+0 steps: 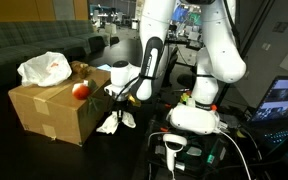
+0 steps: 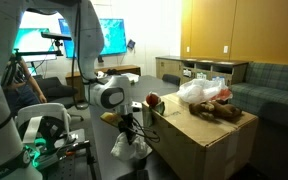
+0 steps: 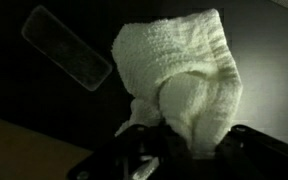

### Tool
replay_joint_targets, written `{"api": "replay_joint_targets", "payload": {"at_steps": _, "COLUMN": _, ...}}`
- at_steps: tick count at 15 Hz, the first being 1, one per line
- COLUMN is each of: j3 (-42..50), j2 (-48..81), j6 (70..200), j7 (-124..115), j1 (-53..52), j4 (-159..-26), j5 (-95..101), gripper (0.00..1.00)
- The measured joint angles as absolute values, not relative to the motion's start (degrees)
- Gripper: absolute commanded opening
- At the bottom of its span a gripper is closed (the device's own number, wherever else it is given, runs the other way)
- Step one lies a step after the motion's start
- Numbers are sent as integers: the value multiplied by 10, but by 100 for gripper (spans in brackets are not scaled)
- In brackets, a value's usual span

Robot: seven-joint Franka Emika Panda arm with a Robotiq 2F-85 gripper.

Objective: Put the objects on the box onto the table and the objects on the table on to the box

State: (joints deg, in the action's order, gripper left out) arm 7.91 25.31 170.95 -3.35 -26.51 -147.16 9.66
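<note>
My gripper (image 1: pixel 118 104) is shut on a white cloth (image 1: pixel 115 122) that hangs from it beside the cardboard box (image 1: pixel 49 112). The cloth also shows in an exterior view (image 2: pixel 128 146) and fills the wrist view (image 3: pixel 184 75), pinched between the dark fingers (image 3: pixel 179 150). On the box lie a red apple (image 1: pixel 81 90), a white plastic bag (image 1: pixel 46 69) and a brown object (image 1: pixel 80 69). They show again in an exterior view: apple (image 2: pixel 153 100), bag (image 2: pixel 199 92), brown object (image 2: pixel 222 112). The cloth hangs off the dark table, next to the box's side.
The robot base (image 1: pixel 194 118) stands close by with cables and a VR controller (image 1: pixel 174 152) in front. A monitor (image 1: pixel 284 98) is at one side. A sofa (image 1: pixel 44 45) is behind the box. A clear rectangular object (image 3: pixel 66 45) lies on the dark table in the wrist view.
</note>
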Motion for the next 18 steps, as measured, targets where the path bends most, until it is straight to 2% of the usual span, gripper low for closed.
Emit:
{"api": "replay_joint_targets", "payload": {"at_steps": 5, "j3": 93, "j2": 114, "j6": 1566, "j7": -33, "j1": -236, "j4": -1489, "j5": 178, "gripper": 5}}
{"api": "replay_joint_targets", "payload": {"at_steps": 11, "j3": 28, "j2": -48, "j6": 1394, "j7": -33, "j1": -137, "j4": -1452, "j5": 182, "gripper": 5}}
{"api": "replay_joint_targets", "payload": {"at_steps": 18, "j3": -23, "j2": -99, "j6": 1302, "j7": -45, "j1": -80, "j4": -1353, "j5": 167, "gripper": 5}}
